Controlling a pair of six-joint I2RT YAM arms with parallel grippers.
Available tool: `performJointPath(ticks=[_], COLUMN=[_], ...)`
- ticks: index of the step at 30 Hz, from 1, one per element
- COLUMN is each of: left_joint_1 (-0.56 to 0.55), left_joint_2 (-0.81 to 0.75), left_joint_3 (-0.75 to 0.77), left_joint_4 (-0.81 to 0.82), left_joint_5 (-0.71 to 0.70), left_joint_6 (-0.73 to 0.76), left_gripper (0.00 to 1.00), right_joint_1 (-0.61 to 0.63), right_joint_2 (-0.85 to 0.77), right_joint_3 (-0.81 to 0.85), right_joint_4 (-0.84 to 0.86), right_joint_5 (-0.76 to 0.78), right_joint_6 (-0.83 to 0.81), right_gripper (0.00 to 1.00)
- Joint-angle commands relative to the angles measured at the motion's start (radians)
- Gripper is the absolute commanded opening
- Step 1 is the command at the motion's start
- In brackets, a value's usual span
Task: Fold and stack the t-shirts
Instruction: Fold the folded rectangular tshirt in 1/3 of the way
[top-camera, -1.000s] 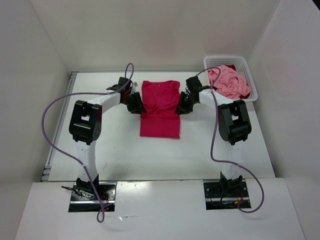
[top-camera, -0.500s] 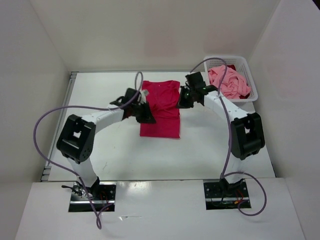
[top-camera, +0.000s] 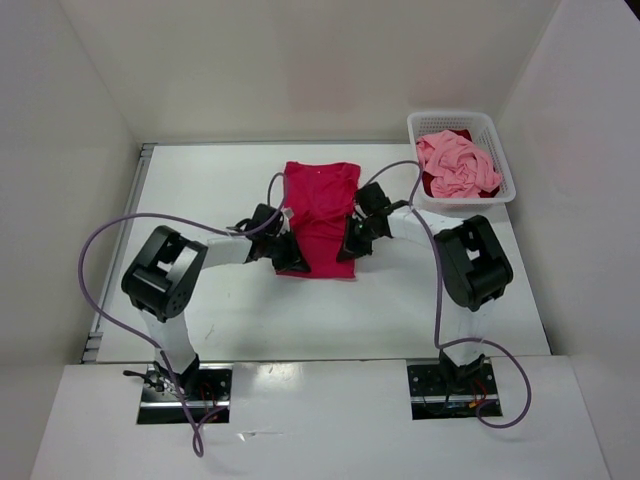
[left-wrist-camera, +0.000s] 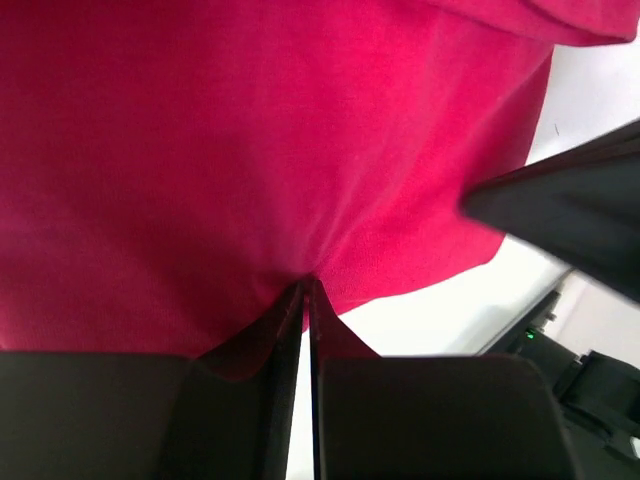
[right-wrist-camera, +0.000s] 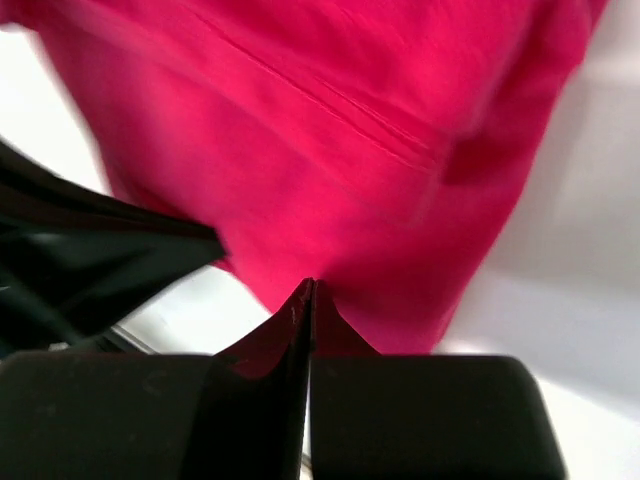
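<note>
- The table (top-camera: 200, 190) shows bare white left of the cloth and along its near edge; walls (top-camera: 90, 150) close in three sides.
- The magenta-red shirt (top-camera: 322, 200) lies flat mid-table, folded narrow, with its near hem between my two claws.
- The basket (top-camera: 450, 117) sits in the far right corner, apart from the cloth.
- In it, the light pink shirt (top-camera: 458, 165) is bunched over the dark crimson shirt (top-camera: 432, 187).
- My left gripper (left-wrist-camera: 305, 292) is shut and pressing on the cloth near the hem, well in from its left corner.
- My right gripper (right-wrist-camera: 310, 290) is shut over the cloth, short of the hem's right corner.
</note>
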Motion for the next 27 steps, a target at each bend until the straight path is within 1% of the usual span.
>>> performJointPath(ticks=[1,2,5,8,10,12,13,14,16,19,20,22,27], left_joint_1=[-0.003,-0.032,-0.099,-0.1,-0.1,-0.1,-0.089,-0.08,-0.049,-0.028,-0.028,-0.028,-0.028], left_joint_2=[-0.022,-0.022,-0.047,-0.096,-0.152,-0.214,-0.231,-0.261,-0.288,-0.3,-0.283,-0.25,-0.249], left_joint_3=[-0.096,-0.125,-0.125,-0.116,-0.091,-0.076,-0.065,-0.065,-0.065,-0.082,-0.105,-0.12,-0.179], left_joint_4=[0.009,0.021,-0.001,-0.058,-0.099,-0.124,-0.124,-0.124,-0.124,-0.124,-0.101,-0.089,-0.064], left_joint_5=[0.009,0.019,0.03,0.02,0.007,-0.006,-0.006,-0.017,-0.026,-0.059,-0.059,-0.059,-0.094], left_joint_6=[-0.044,-0.055,-0.064,-0.055,-0.046,-0.046,-0.046,-0.046,-0.056,-0.056,-0.056,-0.056,-0.036], left_gripper=[0.12,0.12,0.14,0.14,0.15,0.16,0.16,0.16,0.16,0.16,0.16,0.16,0.16], right_joint_1=[0.023,0.023,0.043,0.052,0.074,0.074,0.074,0.074,0.074,0.083,0.083,0.094,0.143], right_joint_2=[0.007,0.007,-0.008,-0.036,-0.088,-0.134,-0.134,-0.145,-0.145,-0.134,-0.116,-0.078,0.005], right_joint_3=[-0.057,-0.085,-0.145,-0.188,-0.188,-0.145,-0.093,-0.069,-0.009,0.033,0.042,0.073,0.134], right_joint_4=[0.067,0.058,0.035,0.015,-0.013,-0.068,-0.088,-0.102,-0.111,-0.088,-0.078,-0.041,0.002], right_joint_5=[-0.013,0.0,0.026,0.022,0.046,0.074,0.088,0.099,0.099,0.087,0.061,0.06,0.028], right_joint_6=[0.038,0.038,0.047,0.056,0.056,0.046,0.045,0.033,0.033,0.033,0.033,0.033,0.033], right_gripper=[0.0,0.0,0.0,0.0,0.03,0.06,0.08,0.11,0.16,0.16,0.13,0.08,0.08])
